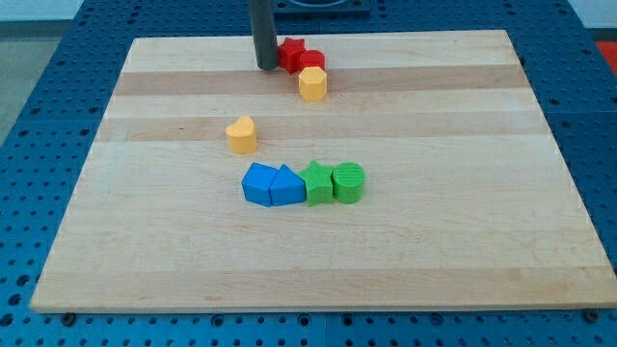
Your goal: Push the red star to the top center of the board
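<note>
The red star (pixel 290 49) lies near the view's top, a little left of centre on the wooden board (pixel 145 241). My tip (pixel 267 66) stands right against the star's left side. A second red block (pixel 309 63) touches the star at its lower right. A yellow hexagonal block (pixel 312 84) sits just below that red block, touching it.
A yellow heart-like block (pixel 242 135) lies alone left of centre. A row of touching blocks sits mid-board: a blue block (pixel 257 183), a blue pentagon-like block (pixel 286 185), a green star (pixel 316 182) and a green cylinder (pixel 348 182). A blue perforated table surrounds the board.
</note>
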